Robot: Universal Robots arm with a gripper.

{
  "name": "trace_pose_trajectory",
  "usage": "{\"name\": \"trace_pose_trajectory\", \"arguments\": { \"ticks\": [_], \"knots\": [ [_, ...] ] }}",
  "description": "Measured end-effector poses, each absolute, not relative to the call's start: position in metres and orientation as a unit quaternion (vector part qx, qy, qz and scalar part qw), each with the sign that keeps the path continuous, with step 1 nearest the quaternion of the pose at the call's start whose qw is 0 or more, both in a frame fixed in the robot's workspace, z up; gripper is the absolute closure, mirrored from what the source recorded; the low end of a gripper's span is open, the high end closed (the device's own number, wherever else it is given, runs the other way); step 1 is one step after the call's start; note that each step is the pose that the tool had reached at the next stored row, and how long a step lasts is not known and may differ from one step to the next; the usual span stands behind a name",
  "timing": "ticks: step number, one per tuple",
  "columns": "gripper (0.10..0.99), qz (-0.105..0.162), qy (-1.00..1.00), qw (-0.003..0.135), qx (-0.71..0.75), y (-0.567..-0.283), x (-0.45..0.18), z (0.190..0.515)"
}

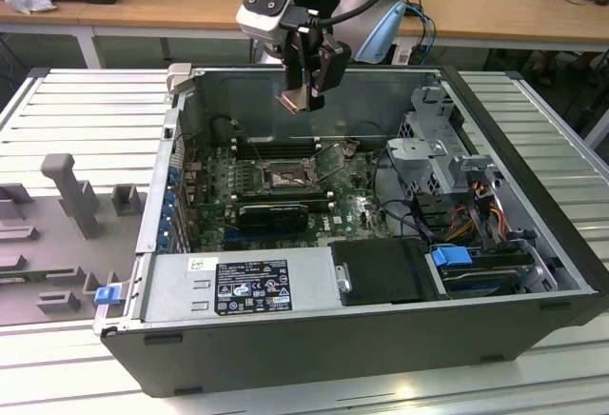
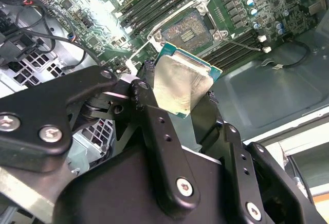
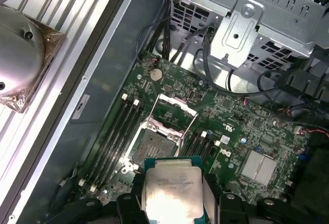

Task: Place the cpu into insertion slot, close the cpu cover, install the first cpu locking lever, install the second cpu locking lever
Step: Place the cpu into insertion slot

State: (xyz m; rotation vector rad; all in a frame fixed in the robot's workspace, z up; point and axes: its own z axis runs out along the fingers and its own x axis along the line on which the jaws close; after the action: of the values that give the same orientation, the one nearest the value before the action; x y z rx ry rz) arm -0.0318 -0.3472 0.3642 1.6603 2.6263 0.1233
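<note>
My gripper [image 1: 304,99] hangs above the open computer case, shut on the cpu [image 1: 292,101], a pale silvery square chip with a green edge. In both wrist views the cpu [image 2: 182,82] [image 3: 172,190] sits clamped between the black fingers [image 2: 154,111], well above the motherboard. The insertion slot [image 3: 154,144] [image 2: 190,26] [image 1: 284,179] lies below it, its dark centre bare. The cpu cover [image 3: 177,103], a thin metal frame, stands swung up off the slot's side toward the drive cage. A thin locking lever [image 2: 241,43] sticks out beside the slot.
Memory slots [image 3: 115,131] flank the socket. A long black card [image 1: 274,213] lies just in front of it. A metal drive cage [image 1: 433,153] and cables fill the exterior view's right. The power supply [image 1: 243,286] spans the front. A grey fixture [image 1: 67,196] stands outside the case.
</note>
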Motion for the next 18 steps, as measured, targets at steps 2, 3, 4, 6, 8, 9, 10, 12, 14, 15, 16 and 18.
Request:
{"name": "trace_pose_trajectory", "arguments": {
  "ticks": [2,3,4,6,8,9,10,12,14,15,16,18],
  "knots": [
    [0.557,0.040,0.843,0.016,0.536,-0.3472,-0.0318,0.3642],
    [0.557,0.040,0.842,0.016,0.537,-0.3472,-0.0318,0.3642],
    [0.557,0.040,0.842,0.016,0.538,-0.3472,-0.0318,0.3642],
    [0.557,0.039,0.840,0.016,0.540,-0.3472,-0.0318,0.3642],
    [0.557,0.039,0.839,0.016,0.542,-0.3472,-0.0318,0.3641],
    [0.557,0.039,0.839,0.016,0.543,-0.3472,-0.0318,0.3641],
    [0.557,0.039,0.838,0.017,0.544,-0.3472,-0.0318,0.3641],
    [0.557,0.039,0.837,0.017,0.546,-0.3471,-0.0318,0.3641],
    [0.557,0.039,0.834,0.017,0.550,-0.3471,-0.0318,0.3641],
    [0.557,0.039,0.833,0.017,0.551,-0.3472,-0.0318,0.3640],
    [0.557,0.039,0.833,0.017,0.552,-0.3472,-0.0318,0.3641],
    [0.557,0.039,0.832,0.017,0.554,-0.3472,-0.0318,0.3640]
  ]
}}
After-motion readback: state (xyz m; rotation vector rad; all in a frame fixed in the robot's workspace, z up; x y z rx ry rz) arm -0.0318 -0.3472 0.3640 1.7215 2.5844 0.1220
